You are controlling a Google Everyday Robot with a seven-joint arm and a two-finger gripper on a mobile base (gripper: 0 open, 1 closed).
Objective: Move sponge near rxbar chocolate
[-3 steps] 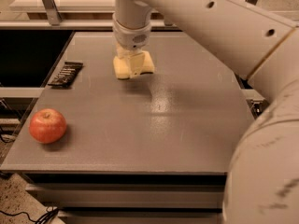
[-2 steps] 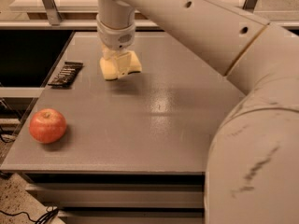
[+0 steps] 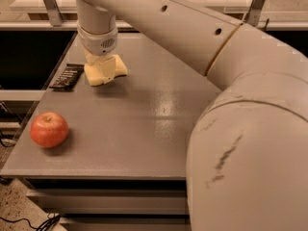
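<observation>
The pale yellow sponge (image 3: 105, 71) sits at the back left of the grey table (image 3: 144, 129), held by my gripper (image 3: 102, 67), which comes down on it from above and is shut on it. The rxbar chocolate (image 3: 67, 76), a small dark bar with pale lines, lies flat at the table's left edge, just left of the sponge with a small gap between them. My white arm crosses the frame from the lower right to the gripper.
A red apple (image 3: 48, 129) stands near the front left corner of the table. My arm's large white elbow (image 3: 250, 143) fills the right side of the view. A dark gap and metal frame posts lie behind the table.
My gripper has carried the sponge leftward across the back of the table, from near the middle to just beside the rxbar chocolate. The apple and bar have not moved.
</observation>
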